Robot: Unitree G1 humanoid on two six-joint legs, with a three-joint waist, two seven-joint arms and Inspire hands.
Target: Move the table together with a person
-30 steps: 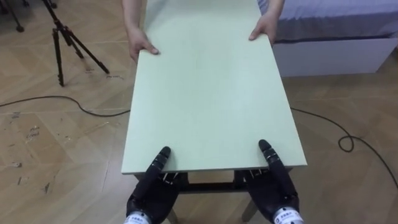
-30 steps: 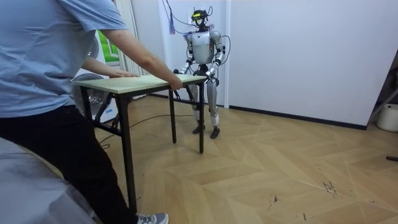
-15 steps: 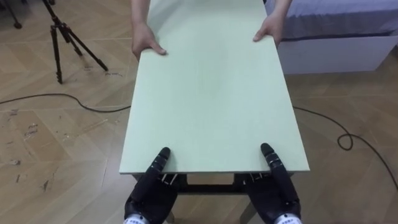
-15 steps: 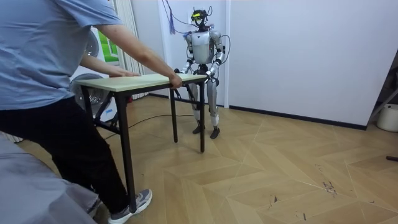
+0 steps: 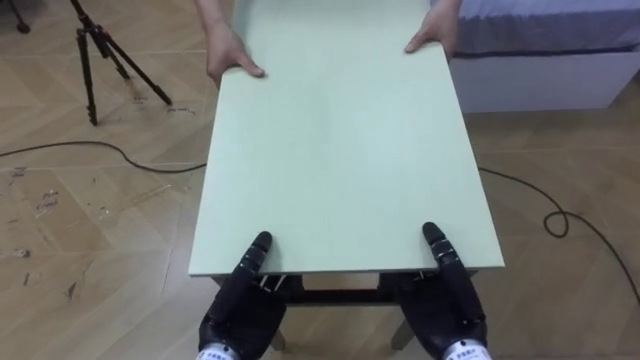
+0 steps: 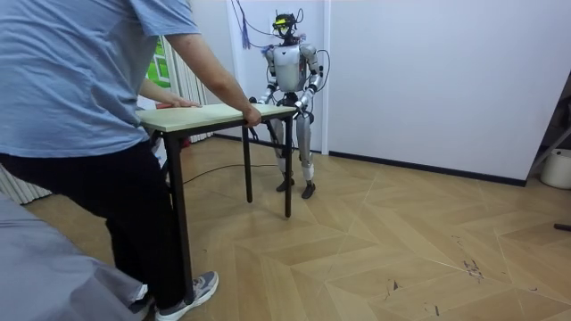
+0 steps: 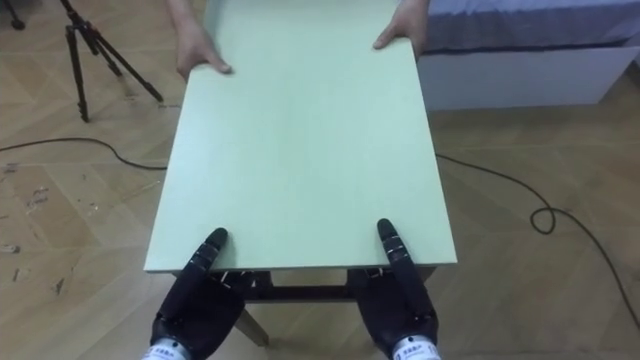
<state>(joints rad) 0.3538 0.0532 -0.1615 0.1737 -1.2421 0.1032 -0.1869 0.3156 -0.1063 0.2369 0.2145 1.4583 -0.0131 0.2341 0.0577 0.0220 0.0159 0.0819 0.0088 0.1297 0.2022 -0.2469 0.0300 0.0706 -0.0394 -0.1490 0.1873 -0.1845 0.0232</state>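
Observation:
A pale green table [image 5: 340, 150] stretches away from me, and I stand at its near short end. My left hand [image 5: 240, 305] and right hand [image 5: 445, 305] grip that near edge, thumbs on top and fingers underneath. Farther along, a person's hands [image 5: 228, 58] hold the two long sides. In the room view the person [image 6: 89, 134] stands at the table [image 6: 201, 114], and I am at its far end by the white wall. The right eye view also has my left hand [image 7: 195, 305] and right hand [image 7: 405, 305] on the table [image 7: 300, 140].
A black tripod [image 5: 95, 60] stands on the wooden floor at far left. A bed with a white base [image 5: 550, 60] sits at far right. Dark cables [image 5: 100, 150] cross the floor on both sides of the table. A pale bucket [image 6: 559, 168] is by the wall.
In the room view the person has shifted their stance at the table. The eye view has shifted slightly, with the person's hands now higher in it. Both my hands keep their hold.

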